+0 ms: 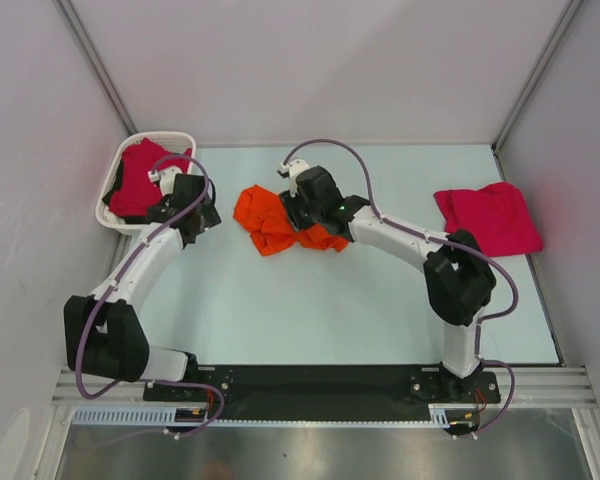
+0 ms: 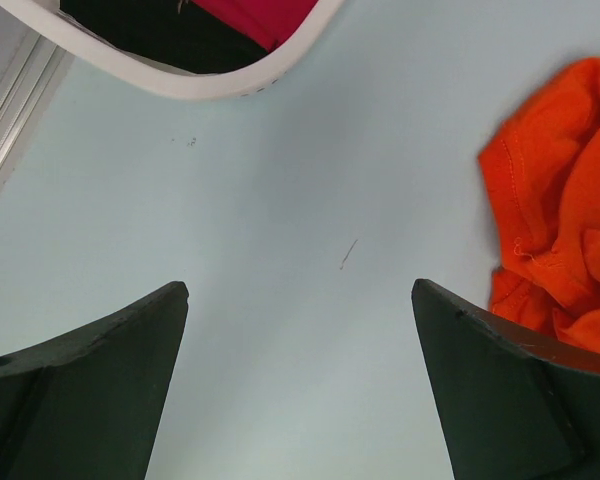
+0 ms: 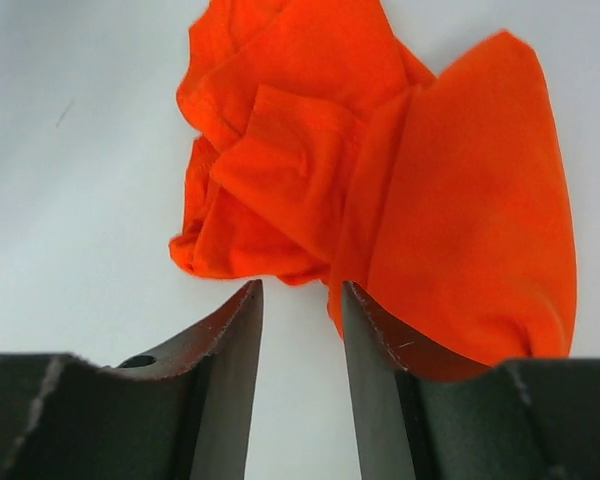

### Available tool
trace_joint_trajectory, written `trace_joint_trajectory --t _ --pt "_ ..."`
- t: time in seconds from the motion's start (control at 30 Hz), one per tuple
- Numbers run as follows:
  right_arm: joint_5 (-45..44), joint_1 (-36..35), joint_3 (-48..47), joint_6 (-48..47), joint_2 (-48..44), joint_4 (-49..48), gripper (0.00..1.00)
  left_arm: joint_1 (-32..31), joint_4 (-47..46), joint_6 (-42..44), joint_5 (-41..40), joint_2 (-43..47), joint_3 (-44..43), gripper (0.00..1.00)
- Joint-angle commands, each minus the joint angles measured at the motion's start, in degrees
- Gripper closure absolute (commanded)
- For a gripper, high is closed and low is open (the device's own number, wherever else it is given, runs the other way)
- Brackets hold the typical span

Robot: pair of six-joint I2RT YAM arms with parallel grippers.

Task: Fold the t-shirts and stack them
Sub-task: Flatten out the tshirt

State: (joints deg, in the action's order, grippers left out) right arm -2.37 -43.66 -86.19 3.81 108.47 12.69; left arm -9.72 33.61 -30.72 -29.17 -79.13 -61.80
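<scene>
A crumpled bright orange t-shirt lies mid-table; it also shows in the left wrist view as the orange t-shirt. My right gripper hovers above its near edge, jaws narrowed to a small gap with bare table showing between them. The orange t-shirt bunches just past the fingertips and lies on the table below and beyond the right finger. My left gripper hovers wide open over bare table, left of the shirt. One crimson-pink t-shirt lies flat at the far right. Another crimson-pink t-shirt sits in the basket.
The white lattice basket stands at the back left by the wall; the basket rim lies just beyond my left gripper. Grey walls close in the table on three sides. Both arm bases sit at the near edge.
</scene>
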Motion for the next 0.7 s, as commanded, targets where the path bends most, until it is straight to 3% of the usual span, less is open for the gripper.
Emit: trace_joint_trajectory --t 0.0,0.27,0.67 --pt "1.8 -0.9 -10.5 -1.4 5.9 5.9 0.59 1.6 -0.5 -2.4 0.4 2.1 -0.4 0.00" --pt "-2.2 -2.6 -19.6 -1.7 14.8 12.3 0.68 2.2 -0.8 -2.1 1.6 2.1 0.3 0.00" --pt "-12.4 -2.0 -23.6 0.0 19.7 15.5 0.58 2.2 -1.3 -2.2 3.2 1.8 1.9 0.00"
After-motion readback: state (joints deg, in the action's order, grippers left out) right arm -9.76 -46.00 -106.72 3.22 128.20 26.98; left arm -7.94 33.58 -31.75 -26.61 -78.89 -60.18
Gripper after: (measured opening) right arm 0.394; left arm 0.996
